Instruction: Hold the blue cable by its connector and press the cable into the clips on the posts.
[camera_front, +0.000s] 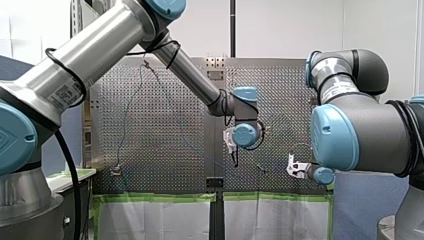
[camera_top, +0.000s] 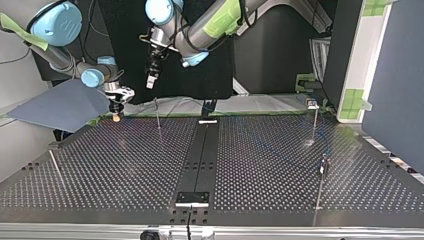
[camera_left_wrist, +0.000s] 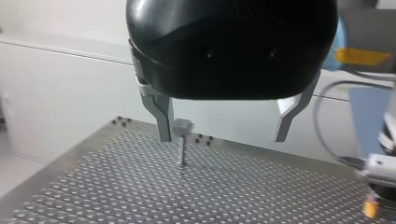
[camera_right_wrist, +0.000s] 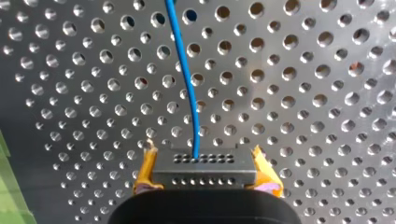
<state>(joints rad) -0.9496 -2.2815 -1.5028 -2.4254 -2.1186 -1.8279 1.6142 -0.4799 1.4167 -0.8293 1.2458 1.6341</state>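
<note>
Nearest the right wrist camera, my right end effector (camera_right_wrist: 203, 156) pinches the connector (camera_right_wrist: 204, 171), a dark flat block with rows of small holes, with one yellow pad (camera_right_wrist: 144, 170) pressed to each end of it. The blue cable (camera_right_wrist: 186, 84) leaves the middle of the connector's far edge and bends gently over the perforated table (camera_right_wrist: 308, 98), which lies just beyond the connector. Whether the cable touches the metal I cannot tell. Up and to one side of the connector, near it but not touching, hangs my left end effector (camera_left_wrist: 222, 137). It is black, with its two metal fingers (camera_left_wrist: 163, 119) spread wide and nothing between them. Farther from the connector, past those fingers, a thin post (camera_left_wrist: 181, 149) stands upright on the table with a small grey clip (camera_left_wrist: 183, 126) at its top, seen just beside one finger. Farther still from the connector, across the table in the top view, other posts (camera_top: 314, 122) stand well apart from it. Whether the cable sits in any clip I cannot tell.
</note>
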